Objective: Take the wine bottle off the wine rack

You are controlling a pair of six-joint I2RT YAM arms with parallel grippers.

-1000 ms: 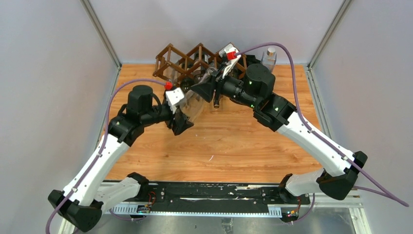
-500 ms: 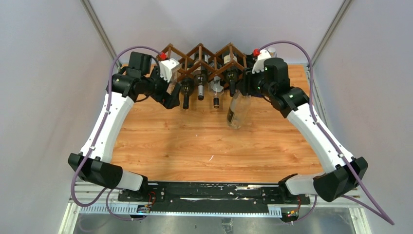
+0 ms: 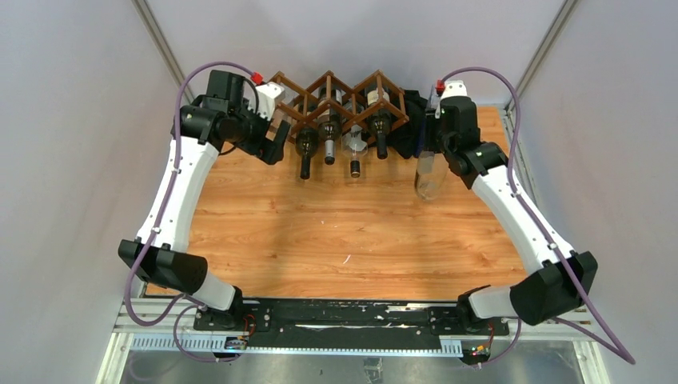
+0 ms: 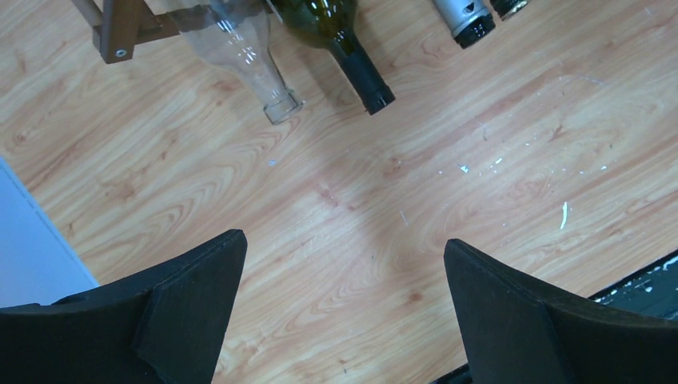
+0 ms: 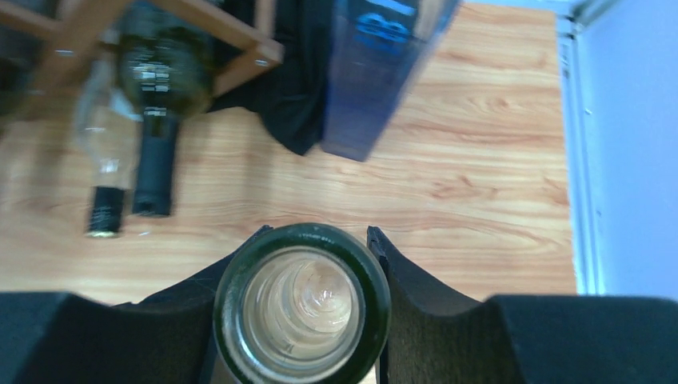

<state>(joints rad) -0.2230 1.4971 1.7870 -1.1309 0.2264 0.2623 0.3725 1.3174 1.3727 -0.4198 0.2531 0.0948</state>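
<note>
**One wine bottle off the rack, in the right gripper's grasp**

From above we see the left gripper [image 4: 342, 240] with its jaws spread wide and nothing between them, just beside the left end of the wine rack [image 3: 340, 100]. The rack stands against the back edge of the worktop [image 3: 344, 232]. Five bottles [image 3: 329, 142] lie in it with their necks pointing towards us, and their labels are too small for us to read. The bare wood in front of it is open. Right of the rack lies one black cloth [image 3: 409, 124]. Beside the cloth, the right gripper [image 5: 318, 234] is closed around the neck of the wine bottle [image 3: 430, 174], a clear one hanging base down, clear of the rack. Behind it stands one blue-tinted square bottle whose lettering is blurred. The right wall [image 3: 616, 160] is near.
</note>
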